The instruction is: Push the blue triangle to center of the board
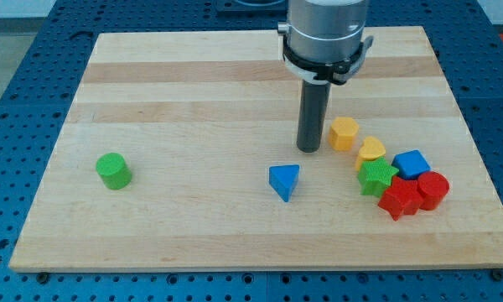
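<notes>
The blue triangle point(284, 181) lies on the wooden board point(193, 92), a little below and right of the board's middle. My tip point(308, 150) rests on the board just above and to the right of the blue triangle, a short gap apart from it. The yellow hexagon point(344, 132) sits close to the tip's right.
A cluster lies at the view's right: a yellow heart point(371, 150), a green star point(375, 177), a blue cube point(412, 164), a red star point(397, 200) and a red cylinder point(432, 190). A green cylinder point(114, 171) stands alone at the left.
</notes>
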Controlling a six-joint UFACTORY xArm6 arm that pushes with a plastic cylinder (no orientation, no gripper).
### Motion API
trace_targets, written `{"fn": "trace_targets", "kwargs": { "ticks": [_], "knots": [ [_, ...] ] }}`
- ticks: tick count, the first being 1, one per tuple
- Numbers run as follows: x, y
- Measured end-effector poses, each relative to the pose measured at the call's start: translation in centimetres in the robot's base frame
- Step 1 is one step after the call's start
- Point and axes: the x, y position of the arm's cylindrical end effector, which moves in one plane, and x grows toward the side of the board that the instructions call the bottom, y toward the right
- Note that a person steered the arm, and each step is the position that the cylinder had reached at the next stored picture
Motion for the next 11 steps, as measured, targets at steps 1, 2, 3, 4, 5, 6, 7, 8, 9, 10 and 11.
{"fn": "trace_targets", "kwargs": {
  "ticks": [1,2,3,4,5,6,7,8,9,10,11],
  "knots": [
    [2.0,1.4],
    [5.5,2.5],
    [7.5,1.2],
    [7.5,-2.1],
    [7.8,-3.8],
    [9.8,-4.0],
    [7.9,-6.1],
    [2.7,-6.6],
    [-1.3,-7.0],
    [0.2,-7.0],
    [4.8,-6.9]
  ]
}}
